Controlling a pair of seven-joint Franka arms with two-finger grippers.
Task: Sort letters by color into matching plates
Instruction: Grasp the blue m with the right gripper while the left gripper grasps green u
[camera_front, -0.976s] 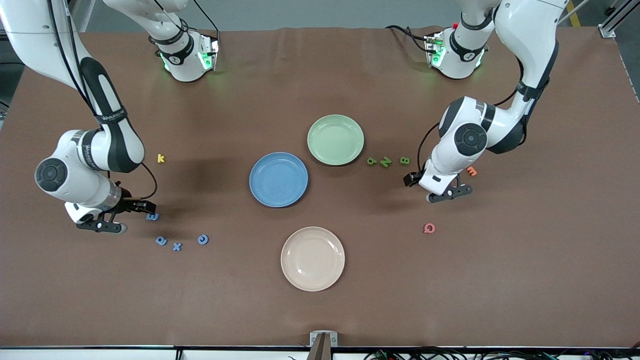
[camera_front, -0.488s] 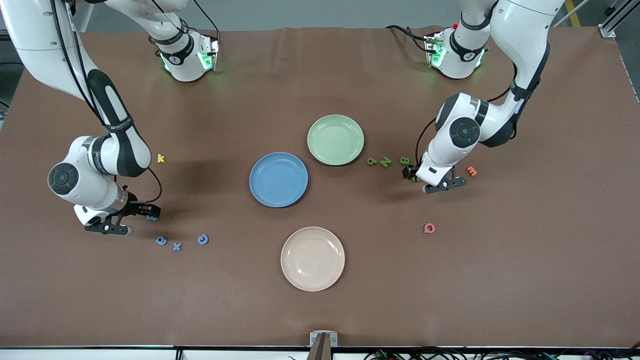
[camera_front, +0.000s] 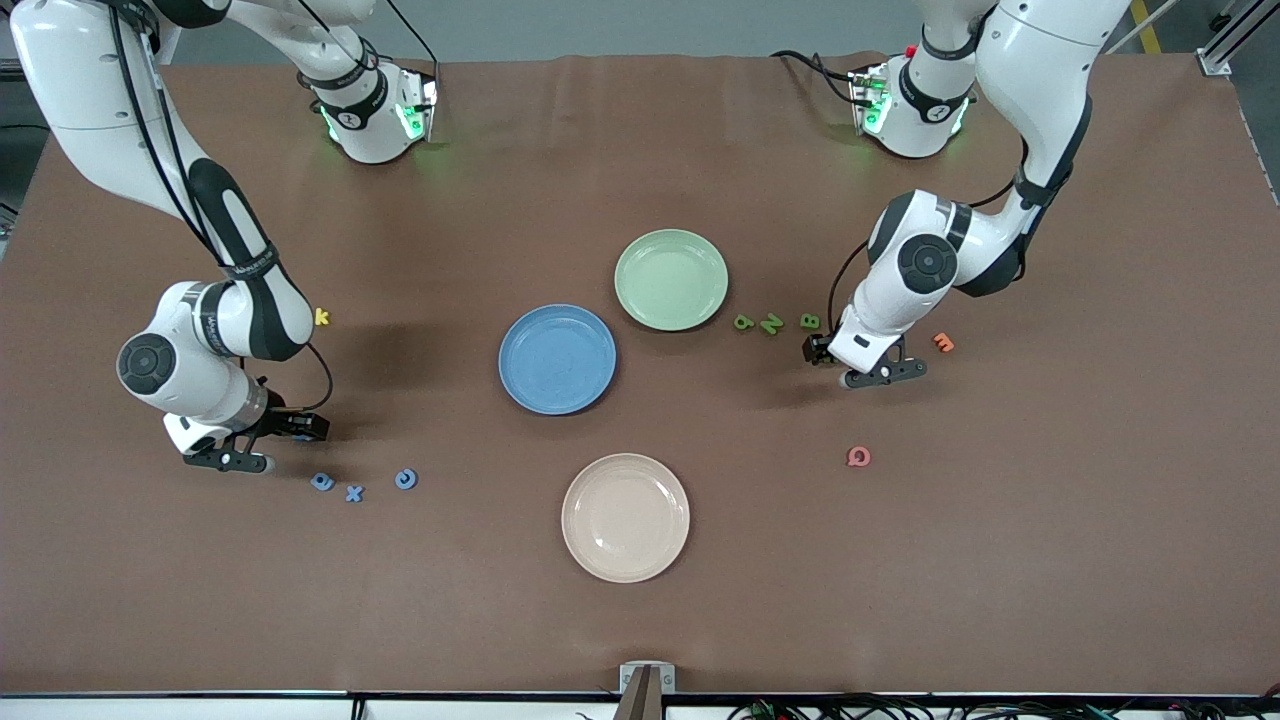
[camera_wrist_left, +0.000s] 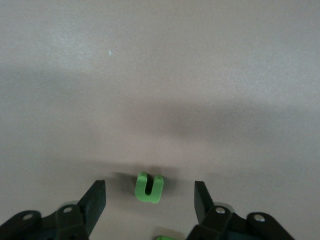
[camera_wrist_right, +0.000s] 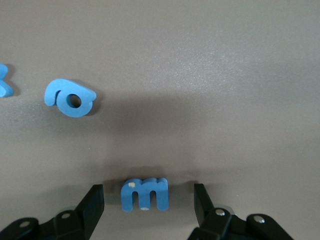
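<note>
While my left fingers (camera_wrist_left: 149, 197) stand released around a green U (camera_wrist_left: 149, 186) near the green plate (camera_front: 671, 279), my right fingers (camera_wrist_right: 148, 202) straddle a blue m (camera_wrist_right: 144, 194), apart, beside 3 blue letters (camera_front: 354, 492) reading a, x, c.

The front camera is looking down from high across the table (camera_front: 640, 620), facing both arm bases, taking in everything around the blue plate (camera_front: 557, 359). Each wrist camera is looking down from close above the tabletop, well away from that plate: the left framing a green letter (camera_wrist_left: 149, 186), the right a blue letter (camera_wrist_right: 144, 194).
</note>
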